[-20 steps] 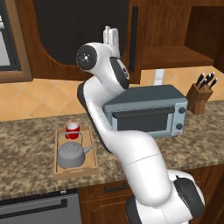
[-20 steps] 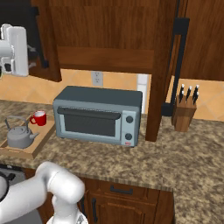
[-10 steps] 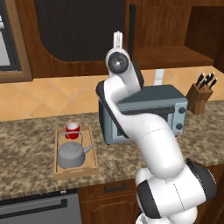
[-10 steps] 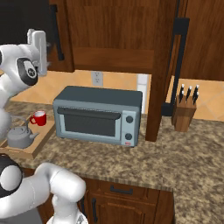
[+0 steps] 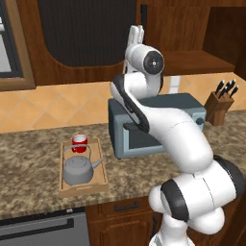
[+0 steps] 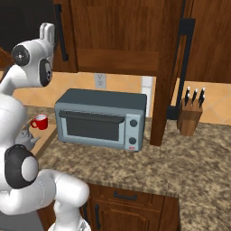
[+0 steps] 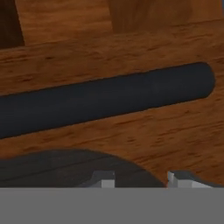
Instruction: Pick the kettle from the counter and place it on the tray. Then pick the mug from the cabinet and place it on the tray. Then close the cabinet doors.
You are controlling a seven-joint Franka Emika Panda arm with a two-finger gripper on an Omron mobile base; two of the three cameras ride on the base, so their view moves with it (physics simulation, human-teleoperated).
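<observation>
Sitting on the counter, the tray holds the kettle and the mug behind it in the left base view. From the right, the gripper is raised beside the cabinet door. The hand view faces a black door handle closely; fingertips apart, gripping nothing.

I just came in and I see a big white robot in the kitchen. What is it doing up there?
The robot is tidying up. The kettle and the little red mug already sit on the wooden tray on the counter. Its gripper is raised up to a cabinet door, right by the door's black bar handle. It looks like it's working on closing the doors. The far door is open, sticking out edge-on.
</observation>
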